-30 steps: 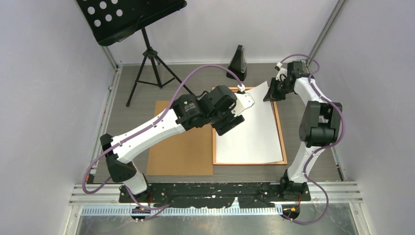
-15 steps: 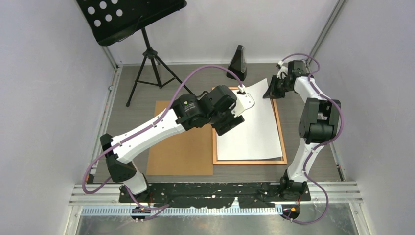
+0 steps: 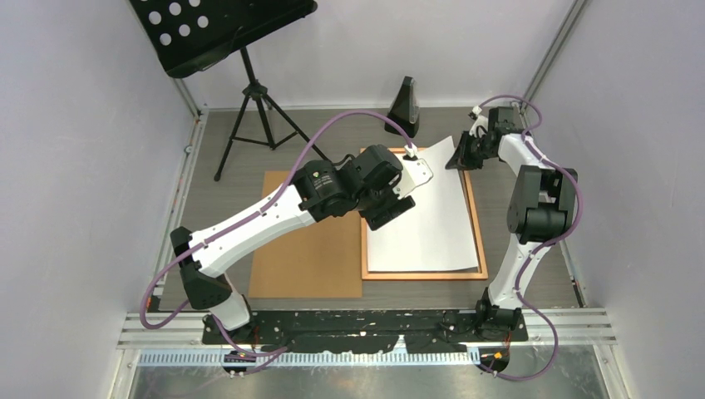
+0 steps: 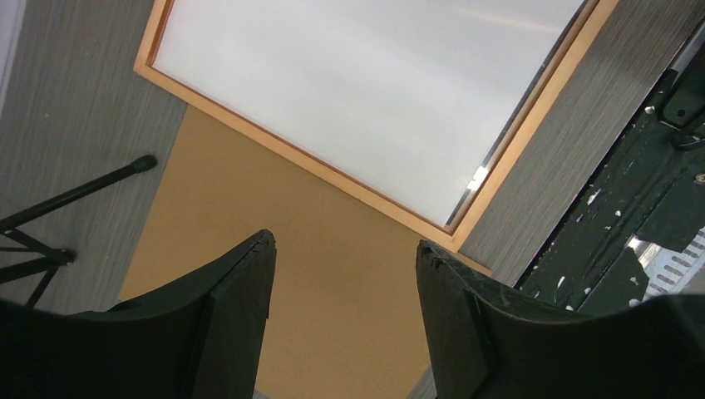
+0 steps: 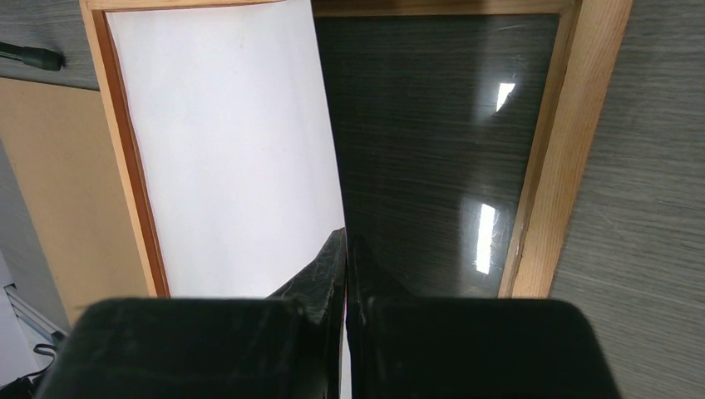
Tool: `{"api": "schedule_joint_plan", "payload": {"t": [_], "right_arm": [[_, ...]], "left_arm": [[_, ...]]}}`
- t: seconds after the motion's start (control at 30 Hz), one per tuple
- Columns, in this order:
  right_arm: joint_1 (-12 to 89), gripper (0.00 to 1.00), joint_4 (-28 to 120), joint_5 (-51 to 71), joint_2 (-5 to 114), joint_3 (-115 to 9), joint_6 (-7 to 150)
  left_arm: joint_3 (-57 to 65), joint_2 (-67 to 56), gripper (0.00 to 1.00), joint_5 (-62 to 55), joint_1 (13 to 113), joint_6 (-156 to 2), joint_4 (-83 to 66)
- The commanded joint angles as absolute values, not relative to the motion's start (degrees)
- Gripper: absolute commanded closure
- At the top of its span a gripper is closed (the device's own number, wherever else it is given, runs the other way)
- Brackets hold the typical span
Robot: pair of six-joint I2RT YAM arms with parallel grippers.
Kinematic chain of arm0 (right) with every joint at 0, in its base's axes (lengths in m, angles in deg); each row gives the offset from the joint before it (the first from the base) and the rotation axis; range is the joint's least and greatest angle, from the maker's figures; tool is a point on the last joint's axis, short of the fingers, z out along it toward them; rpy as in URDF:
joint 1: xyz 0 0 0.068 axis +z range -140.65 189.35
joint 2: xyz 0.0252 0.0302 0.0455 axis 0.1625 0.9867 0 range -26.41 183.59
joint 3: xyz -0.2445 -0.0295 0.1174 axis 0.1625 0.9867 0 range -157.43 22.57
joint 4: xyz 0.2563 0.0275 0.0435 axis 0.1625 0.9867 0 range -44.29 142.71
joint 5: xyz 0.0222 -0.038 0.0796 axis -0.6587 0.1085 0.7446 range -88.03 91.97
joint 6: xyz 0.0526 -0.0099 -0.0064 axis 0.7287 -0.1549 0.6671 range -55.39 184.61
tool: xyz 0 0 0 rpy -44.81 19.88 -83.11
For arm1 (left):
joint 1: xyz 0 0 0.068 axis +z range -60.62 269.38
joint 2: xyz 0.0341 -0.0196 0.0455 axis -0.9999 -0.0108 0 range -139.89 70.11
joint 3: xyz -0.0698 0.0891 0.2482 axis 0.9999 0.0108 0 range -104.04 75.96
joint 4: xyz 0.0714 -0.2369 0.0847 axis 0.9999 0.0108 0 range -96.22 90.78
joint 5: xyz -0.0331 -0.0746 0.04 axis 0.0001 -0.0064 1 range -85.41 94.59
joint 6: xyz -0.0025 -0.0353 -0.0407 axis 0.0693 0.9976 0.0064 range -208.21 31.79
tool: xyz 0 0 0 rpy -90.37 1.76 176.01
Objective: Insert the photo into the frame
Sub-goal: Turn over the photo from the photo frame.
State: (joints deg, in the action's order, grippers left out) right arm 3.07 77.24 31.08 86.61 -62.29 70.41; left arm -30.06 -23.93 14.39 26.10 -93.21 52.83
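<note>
While my right pincer (image 5: 345, 249) is closed on the raised far right corner of the photo (image 3: 424, 224), the sheet lies white side up, askew in the frame (image 3: 476, 212), with bare glass (image 5: 432, 150) beside it; my left pincer (image 4: 345, 243) hangs open over the frame's left side, holding nothing; a sideways tug may crease the paper; releasing now may leave an edge riding the rail.

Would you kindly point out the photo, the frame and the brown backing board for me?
photo (image 3: 424, 224): top external view, middle of the white sheet.
frame (image 5: 561, 150): right wrist view, the wooden rail on the right.
backing board (image 3: 303, 258): top external view, bare brown middle.
</note>
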Motion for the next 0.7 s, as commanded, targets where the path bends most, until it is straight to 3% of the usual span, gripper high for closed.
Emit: {"api": "schedule_joint_plan", "payload": {"t": [0.0,0.67], "right_arm": [[2.9,0.95,73.4,32.0,85.4,-61.8,71.9],[2.9,0.95,69.6,29.0,84.1,-58.9,73.1]], "left_arm": [[-30.5,-24.0,0.37,13.6,26.3,-93.5,52.9],[-30.0,-23.4,0.37,13.4,26.3,-93.5,52.8]]}}
